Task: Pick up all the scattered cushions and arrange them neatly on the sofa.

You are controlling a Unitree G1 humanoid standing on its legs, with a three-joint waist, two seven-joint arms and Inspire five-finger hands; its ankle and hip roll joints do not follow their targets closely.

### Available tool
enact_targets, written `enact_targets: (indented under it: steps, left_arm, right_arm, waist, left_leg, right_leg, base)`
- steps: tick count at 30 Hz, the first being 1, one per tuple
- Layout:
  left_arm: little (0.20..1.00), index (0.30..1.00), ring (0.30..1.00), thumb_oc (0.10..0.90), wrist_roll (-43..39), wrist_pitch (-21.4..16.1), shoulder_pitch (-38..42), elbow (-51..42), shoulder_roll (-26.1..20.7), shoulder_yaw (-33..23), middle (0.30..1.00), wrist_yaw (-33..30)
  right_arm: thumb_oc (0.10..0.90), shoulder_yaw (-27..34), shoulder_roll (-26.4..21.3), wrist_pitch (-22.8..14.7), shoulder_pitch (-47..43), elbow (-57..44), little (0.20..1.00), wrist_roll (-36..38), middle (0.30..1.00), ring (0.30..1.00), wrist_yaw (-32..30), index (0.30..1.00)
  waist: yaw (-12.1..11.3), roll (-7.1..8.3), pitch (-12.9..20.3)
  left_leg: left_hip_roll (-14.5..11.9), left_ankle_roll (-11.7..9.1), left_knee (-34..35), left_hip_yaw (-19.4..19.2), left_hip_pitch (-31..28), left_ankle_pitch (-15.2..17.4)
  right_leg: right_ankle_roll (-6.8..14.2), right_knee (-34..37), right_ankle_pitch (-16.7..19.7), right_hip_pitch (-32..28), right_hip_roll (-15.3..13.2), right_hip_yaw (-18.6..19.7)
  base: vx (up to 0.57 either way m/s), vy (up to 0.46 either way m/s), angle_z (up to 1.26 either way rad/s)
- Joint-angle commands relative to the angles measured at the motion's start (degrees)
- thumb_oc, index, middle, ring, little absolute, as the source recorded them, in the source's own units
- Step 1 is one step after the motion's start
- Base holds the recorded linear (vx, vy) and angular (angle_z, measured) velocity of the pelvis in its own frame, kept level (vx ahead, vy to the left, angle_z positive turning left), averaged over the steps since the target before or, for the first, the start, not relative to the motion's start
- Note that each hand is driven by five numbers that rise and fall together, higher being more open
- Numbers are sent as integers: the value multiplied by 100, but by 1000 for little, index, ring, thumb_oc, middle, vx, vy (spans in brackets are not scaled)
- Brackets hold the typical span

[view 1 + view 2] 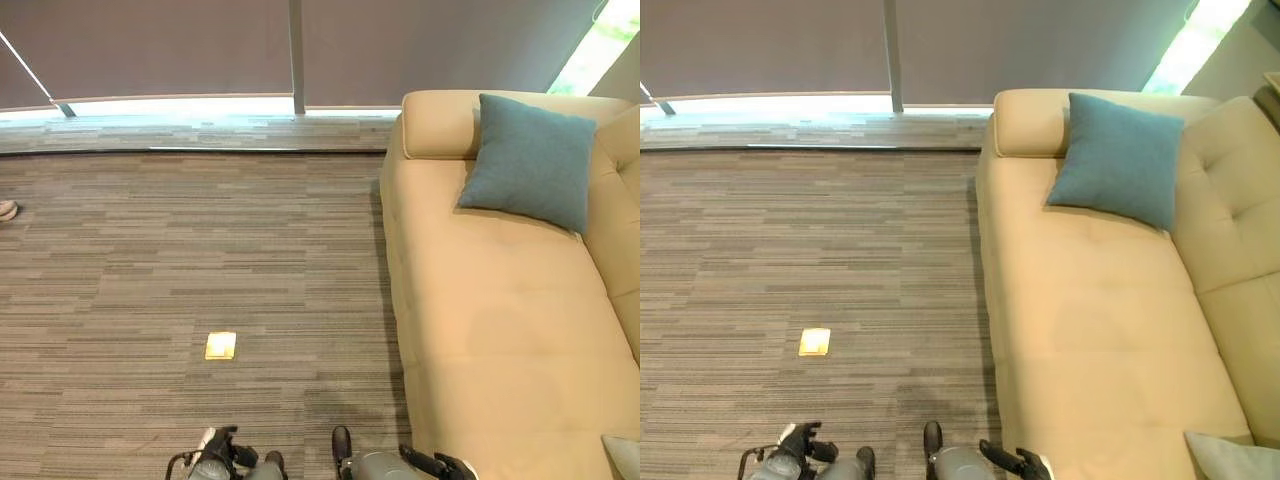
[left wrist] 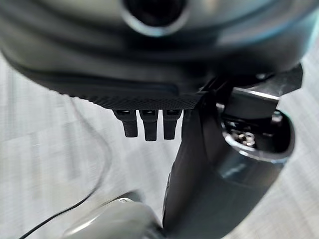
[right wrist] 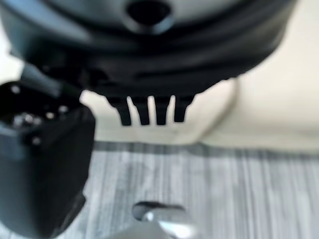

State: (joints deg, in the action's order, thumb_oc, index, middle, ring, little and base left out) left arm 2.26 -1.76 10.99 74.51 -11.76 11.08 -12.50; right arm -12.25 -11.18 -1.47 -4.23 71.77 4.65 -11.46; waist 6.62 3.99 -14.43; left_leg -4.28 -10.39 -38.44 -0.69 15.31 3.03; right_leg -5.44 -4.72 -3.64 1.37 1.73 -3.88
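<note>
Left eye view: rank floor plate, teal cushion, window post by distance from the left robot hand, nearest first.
From the left robot hand:
1. Floor plate, on the carpet just ahead.
2. Teal cushion, far right, on the sofa.
3. Window post, at the far wall.

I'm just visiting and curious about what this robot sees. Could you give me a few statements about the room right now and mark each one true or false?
1. A blue cushion leans at the far end of the sofa. True.
2. The robot's left hand is holding a cushion. False: its fingers hang straight and hold nothing, above the carpet.
3. A small yellowish square lies on the carpet. True.
4. The right hand is pressed into the blue cushion. False: its fingers are straight and free, near the sofa's edge, far from that cushion.
5. The corner of a pale grey cushion shows at the sofa's near end. True.
</note>
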Motion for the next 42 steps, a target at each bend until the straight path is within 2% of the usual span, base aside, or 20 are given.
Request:
enact_targets:
  steps: [1,2,3,5,6,7,10,13,14,16,19,22,26,29,34,36,38,40,41,42]
  left_arm:
    - [900,900,900,800,-24,-54,-94,-211,-37,376,900,-249]
    - [900,900,900,800,-96,-72,-141,-247,-66,326,900,-310]
    - [900,900,900,800,-96,-71,-141,-247,-68,326,900,-310]
    - [900,900,900,800,-11,-99,-208,-219,-76,389,900,-366]
    - [900,900,900,800,-11,-99,-208,-218,-75,389,900,-366]
    - [900,900,900,800,-71,-114,-205,-198,-62,413,900,-387]
    - [900,900,900,800,9,-119,-291,-32,-7,385,900,-381]
    - [900,900,900,800,116,-69,-370,3,16,364,900,-422]
    - [900,900,900,800,59,-69,-386,-11,15,337,900,-442]
    - [900,900,900,800,33,-71,-342,-5,-72,312,900,-427]
    - [900,900,900,800,17,-56,-254,-11,-201,296,900,-405]
    - [900,900,900,800,-8,-30,-238,92,-312,212,900,-350]
    - [900,900,900,800,80,20,-222,154,-371,177,900,-222]
    - [900,900,900,800,189,15,-213,152,-361,214,900,-169]
    - [900,900,900,800,319,16,-195,170,-234,232,900,-82]
    - [900,900,900,800,349,24,-237,167,-123,285,900,20]
    - [900,900,900,800,411,29,-305,204,-55,322,900,74]
    - [900,900,900,800,432,34,-328,231,-19,325,900,112]
    - [900,900,900,800,389,26,-400,243,27,262,900,142]
    - [900,900,900,800,380,23,-399,223,20,265,900,131]
  right_arm:
    - [800,-145,-323,34,-56,-172,900,-472,900,900,-312,900]
    - [800,-187,-310,62,-3,-183,900,-515,900,900,-306,900]
    - [800,-187,-309,62,-3,-184,900,-515,900,900,-306,900]
    - [800,-285,-287,74,-2,-106,900,-712,900,900,-349,900]
    - [800,-284,-288,74,-3,-106,900,-712,900,900,-349,900]
    - [800,-307,-257,92,1,-29,900,-782,900,900,-394,900]
    - [800,-296,-210,136,45,149,900,-919,900,900,-333,900]
    - [800,-211,-145,172,103,252,900,-1007,900,900,-330,900]
    - [800,-135,-133,175,146,248,900,-954,900,900,-350,900]
    - [800,-4,-71,204,206,203,900,-790,900,900,-289,900]
    - [800,-41,-69,212,146,73,900,-795,900,900,-327,900]
    - [800,-88,-47,174,133,-32,900,-823,900,900,-345,900]
    - [800,-142,-30,165,85,-16,900,-818,900,900,-318,900]
    - [800,-189,-65,203,80,28,900,-885,900,900,-308,900]
    - [800,-256,-117,284,191,111,900,-1138,900,900,-278,900]
    - [800,-341,-137,351,240,302,900,-1369,900,900,-256,900]
    - [800,-365,-174,351,253,332,900,-1388,900,900,-208,900]
    - [800,-333,-208,333,245,310,900,-1337,900,900,-211,900]
    - [800,-291,-272,275,167,180,900,-1274,900,900,-213,900]
    - [800,-296,-289,245,109,78,900,-1256,900,900,-237,900]
  waist:
    - [-269,322,-234]
    - [-390,368,-188]
    - [-389,378,-177]
    - [-492,303,-100]
    - [-491,304,-94]
    - [-547,218,-38]
    - [-585,142,102]
    - [-597,124,221]
    - [-577,161,269]
    - [-479,161,276]
    - [-365,-27,174]
    - [-238,-100,82]
    - [-1,-138,-14]
    - [133,-93,-126]
    - [337,-14,-172]
    - [327,-38,-72]
    - [334,-73,40]
    - [350,-113,85]
    - [338,-188,104]
    - [313,-121,47]
  left_leg:
    - [151,632,95,-803,-252,-71]
    - [36,709,845,-783,3,75]
    - [47,710,872,-787,3,54]
    - [-238,595,2563,-428,0,-437]
    - [-236,593,2595,-429,-7,-461]
    - [-485,460,3327,-62,95,-952]
    - [-563,341,3929,71,2,-1102]
    - [-439,360,3921,111,-143,-1087]
    - [-354,398,3786,64,-168,-1057]
    - [11,713,3762,-158,-492,-735]
    - [192,947,3828,-355,-886,-488]
    - [308,1026,3947,-417,-1291,-277]
    - [447,1037,4047,-383,-1694,-6]
    - [572,1045,4086,-316,-2030,198]
    - [795,1014,3974,-169,-2591,635]
    - [807,937,3855,-94,-2805,684]
    - [774,870,3722,-59,-2944,791]
    - [702,782,3580,-63,-2978,768]
    - [514,421,2586,-232,-2738,258]
    - [424,253,1607,-299,-2340,-141]
  right_leg:
    - [452,-183,-330,-168,-79,83]
    - [529,-121,-474,-417,-85,284]
    - [530,-118,-469,-405,-95,285]
    - [692,-39,-598,-706,-157,472]
    - [690,-36,-591,-699,-157,471]
    - [765,-34,-645,-891,-217,637]
    - [913,-56,-714,-1180,-404,906]
    - [1063,-182,-643,-1253,-632,979]
    - [1179,-309,-400,-1221,-789,992]
    - [1347,-1300,560,-667,-1134,1214]
    - [1172,-2321,1372,-136,-1430,1048]
    - [1095,-2464,1255,311,-1366,741]
    - [1118,-1492,427,907,-699,420]
    - [1193,-829,487,1050,-496,283]
    - [1296,234,778,1325,-407,-497]
    - [1220,222,822,1329,-456,-888]
    - [1063,128,782,1175,-427,-826]
    - [989,68,702,1107,-357,-760]
    - [817,-40,549,874,-236,-692]
    - [728,-37,507,738,-247,-628]
  base:
    - [385,73,-20]
    - [385,72,-23]
    - [520,190,-38]
    - [415,207,-46]
    - [466,271,-52]
    - [456,277,-59]
    - [471,339,-63]
    - [388,363,-71]
    - [297,364,-39]
    - [374,516,-21]
    - [232,384,-21]
    - [277,298,-13]
    - [332,167,6]
    - [333,76,-7]
    - [364,-4,22]
    - [535,-150,46]
    - [501,-153,30]
    - [357,-149,20]
    - [318,-232,2]
    - [427,-328,-9]
